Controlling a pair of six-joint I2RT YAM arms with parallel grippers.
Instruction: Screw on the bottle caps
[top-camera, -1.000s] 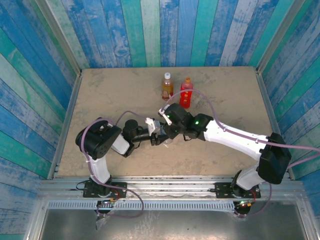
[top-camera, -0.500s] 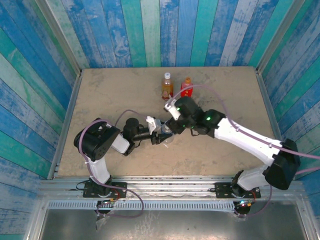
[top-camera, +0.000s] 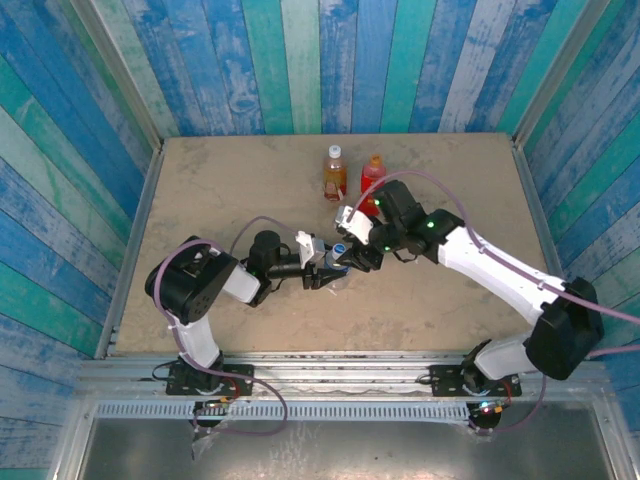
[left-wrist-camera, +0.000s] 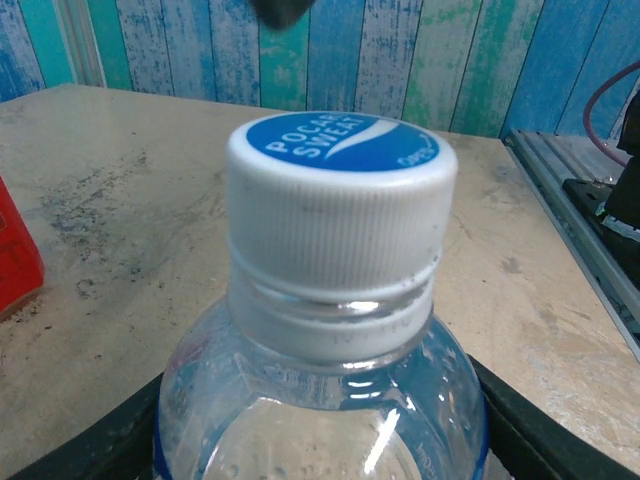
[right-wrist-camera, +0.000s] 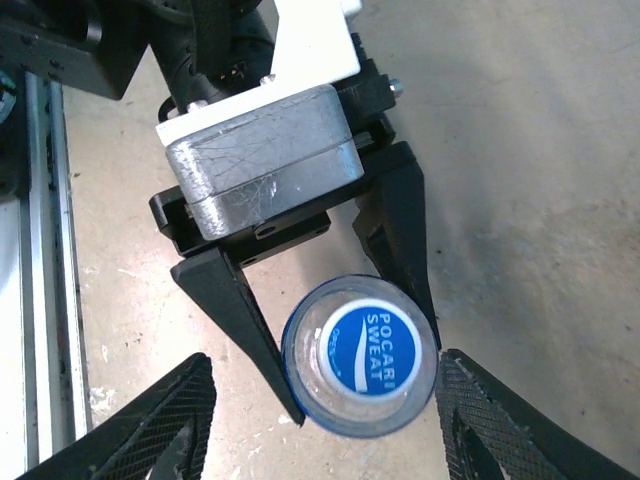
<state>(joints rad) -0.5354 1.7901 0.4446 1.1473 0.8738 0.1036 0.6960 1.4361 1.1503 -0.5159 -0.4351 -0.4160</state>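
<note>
A clear bottle (left-wrist-camera: 320, 400) stands upright on the table with my left gripper (top-camera: 330, 268) shut around its body. Its black fingers (right-wrist-camera: 235, 310) press against both sides. A white cap with a blue top (right-wrist-camera: 368, 345) sits on the neck, also seen close up as the cap (left-wrist-camera: 340, 190) in the left wrist view. My right gripper (right-wrist-camera: 328, 375) hovers over the cap, open, with its ribbed pads (right-wrist-camera: 500, 420) well apart and touching nothing. At the back stand the amber tea bottle (top-camera: 334, 172) with a white cap and the red bottle (top-camera: 372, 176) with an orange cap.
The two back bottles stand close behind the right arm's wrist (top-camera: 392, 215). Blue and green plank walls (top-camera: 300, 60) enclose the tan table (top-camera: 220, 180) on three sides. A metal rail (right-wrist-camera: 40, 250) runs along the near edge.
My right gripper has let go of the cap, opened and risen a little, still over the bottle top. The left gripper and bottle have stayed put.
</note>
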